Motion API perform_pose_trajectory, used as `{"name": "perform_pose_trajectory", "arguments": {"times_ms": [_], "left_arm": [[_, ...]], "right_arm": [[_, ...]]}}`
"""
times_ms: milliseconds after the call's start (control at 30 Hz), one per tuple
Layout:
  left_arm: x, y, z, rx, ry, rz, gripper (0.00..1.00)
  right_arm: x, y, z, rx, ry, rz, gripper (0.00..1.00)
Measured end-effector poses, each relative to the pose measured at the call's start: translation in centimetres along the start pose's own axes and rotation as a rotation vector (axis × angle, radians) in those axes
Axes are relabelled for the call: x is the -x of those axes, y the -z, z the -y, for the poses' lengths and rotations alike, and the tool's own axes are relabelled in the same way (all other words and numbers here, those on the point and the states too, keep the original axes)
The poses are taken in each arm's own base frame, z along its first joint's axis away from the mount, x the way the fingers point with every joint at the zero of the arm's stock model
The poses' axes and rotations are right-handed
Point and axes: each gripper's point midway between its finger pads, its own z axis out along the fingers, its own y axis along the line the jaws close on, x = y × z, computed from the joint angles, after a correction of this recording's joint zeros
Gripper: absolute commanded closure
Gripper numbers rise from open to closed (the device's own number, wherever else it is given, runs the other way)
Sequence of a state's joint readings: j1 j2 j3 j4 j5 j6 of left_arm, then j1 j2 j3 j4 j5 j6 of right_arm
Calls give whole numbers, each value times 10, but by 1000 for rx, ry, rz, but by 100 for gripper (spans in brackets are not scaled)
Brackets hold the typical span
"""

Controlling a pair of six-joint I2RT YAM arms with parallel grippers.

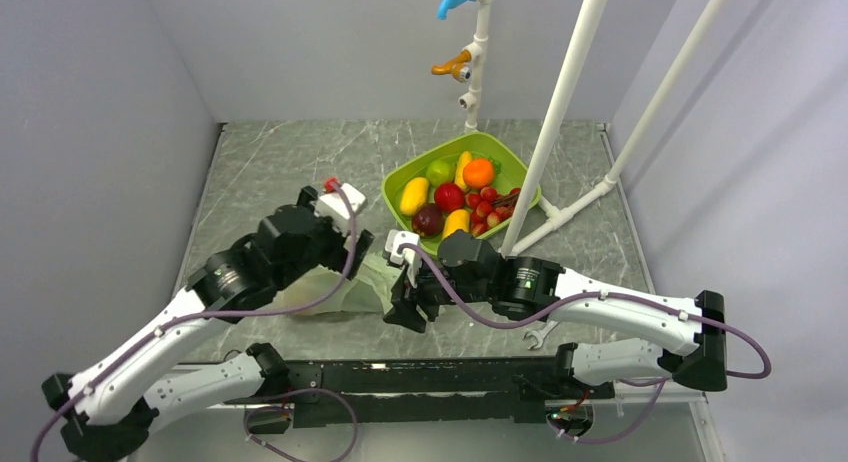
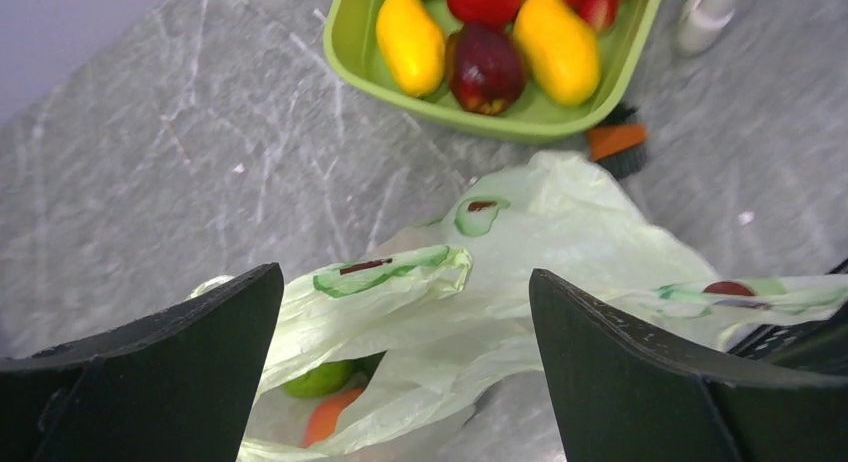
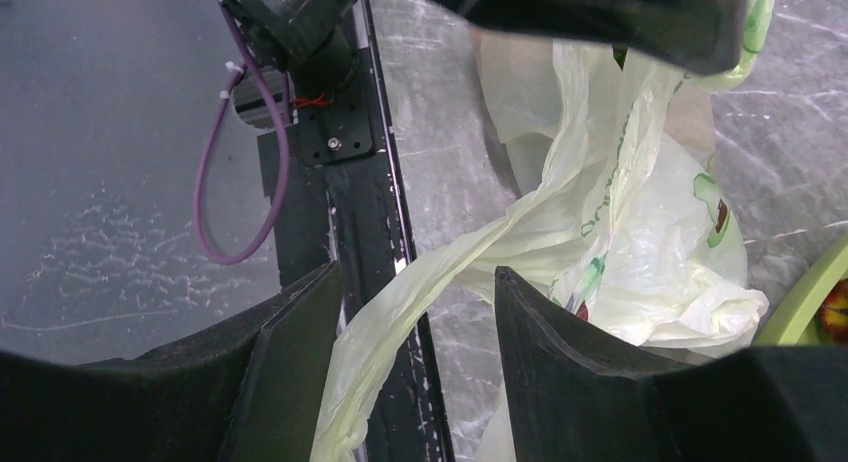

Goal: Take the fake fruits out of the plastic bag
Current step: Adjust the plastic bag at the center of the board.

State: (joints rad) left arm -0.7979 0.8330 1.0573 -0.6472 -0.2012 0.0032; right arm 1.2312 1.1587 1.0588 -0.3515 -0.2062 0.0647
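The thin, wrinkly pale-green plastic bag lay slumped on the grey marbled desk, just in front of the lime-green plastic tray and between the two arms. Its mouth gaped on the side nearest the left arm, and inside I could make out a round green toy fruit with an orange piece tucked beside it, both under the film. The rest of the bag's load was hidden by the folds.

The left gripper hung over that opening with its fingers spread wide, holding nothing, the bag's rim showing in the gap between them. The right gripper was raised at the bag's near side. One long loop handle ran through the space between its fingers and hung in the air, clear of the black mounting rail. The fingers stood apart, not pinched on the strip.

Two yellow oval fruits and a dark red one sat in the tray.
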Motion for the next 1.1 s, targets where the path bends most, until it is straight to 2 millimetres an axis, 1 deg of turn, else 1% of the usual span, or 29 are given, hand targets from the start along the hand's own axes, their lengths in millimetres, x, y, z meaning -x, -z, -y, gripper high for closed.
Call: {"name": "perform_pose_trajectory", "arguments": {"times_ms": [67,167,233,333,367,467,600,667,700,733,833,867,900,967,1000,1100], "left_arm": [[-7,-3,4,36,-72,-48,1],[-22,-10,3,114,-185,-129,1],[-31,-14,-1,171,-255,-181,1],[-36,-16,-12,251,-310,-220,1],[-37,-16,-16,274,-318,-225,4],[-38,-15,-30,366,-337,-236,27],[-38,-12,-43,466,-331,-246,46],[-38,-10,-48,494,-318,-247,58],[-38,-9,-50,503,-306,-244,65],[-38,-8,-52,511,-294,-241,74],[-35,-1,-60,534,-239,-217,96],[-34,1,-64,542,-217,-207,100],[-32,4,-68,550,-193,-193,100],[-28,11,-78,577,-144,-168,100],[-27,14,-84,592,-121,-158,100],[-20,25,-103,639,-27,-119,100]], "right_arm": [[1,0,0,0,1,3,36],[1,-1,-1,3,-1,5,29],[-1,-1,-1,0,-1,5,26],[-10,0,0,-8,-6,-7,27],[-13,1,0,-10,-6,-10,28],[-17,1,0,-11,-6,-15,33],[-23,0,2,-31,-3,-26,40],[-28,-1,5,-54,2,-35,46],[-31,-2,6,-65,6,-40,51],[-35,-4,7,-78,12,-46,56],[-48,-8,17,-145,23,-76,74],[-52,-10,23,-179,24,-87,80],[-56,-11,29,-214,21,-98,85],[-64,-10,43,-299,16,-113,98],[-66,-8,52,-347,14,-117,100],[-68,2,79,-519,4,-116,100]]}}
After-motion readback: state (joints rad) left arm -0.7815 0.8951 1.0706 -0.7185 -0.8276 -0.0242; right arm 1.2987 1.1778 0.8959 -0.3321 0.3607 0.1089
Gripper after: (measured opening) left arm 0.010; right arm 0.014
